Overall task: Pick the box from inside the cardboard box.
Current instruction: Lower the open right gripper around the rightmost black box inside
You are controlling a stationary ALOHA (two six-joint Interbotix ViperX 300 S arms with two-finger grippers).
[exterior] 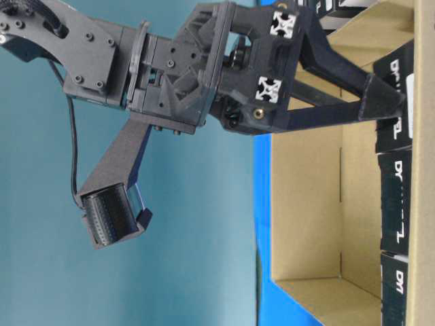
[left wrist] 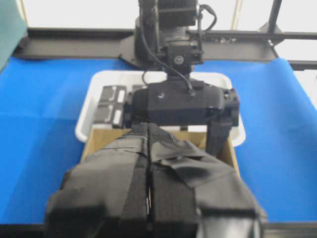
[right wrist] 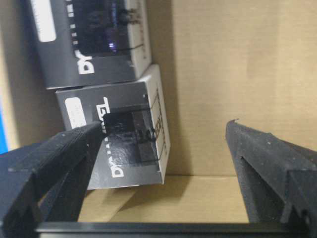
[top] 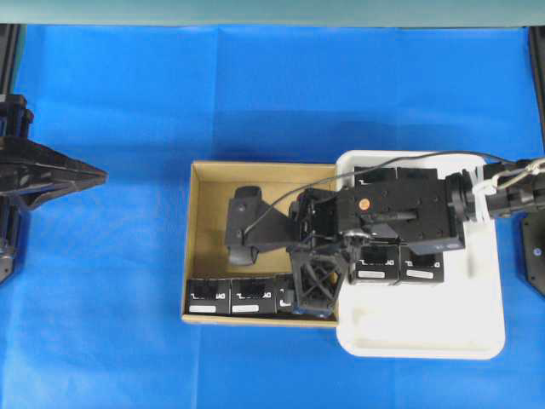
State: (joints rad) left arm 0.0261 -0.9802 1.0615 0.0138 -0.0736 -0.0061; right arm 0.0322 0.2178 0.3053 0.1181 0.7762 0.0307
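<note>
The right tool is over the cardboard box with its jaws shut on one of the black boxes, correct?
Not quite. The right tool is over the cardboard box, but its jaws stand wide open and empty; the nearest black box lies unheld beside one finger. The right wrist view shows it.

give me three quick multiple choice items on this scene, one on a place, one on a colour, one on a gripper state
1. Where do the black boxes in the cardboard box sit in the overhead view?
A. along its bottom wall
B. along its top wall
C. in its middle

2. What colour is the tray?
A. brown
B. white
C. green

3. How is the right gripper?
A. shut on a box
B. shut, empty
C. open

Answers:
1. A, they line the wall nearest the bottom edge.
2. B, it is white on the blue cloth.
3. C, the wrist view shows a wide gap between its fingers.
</note>
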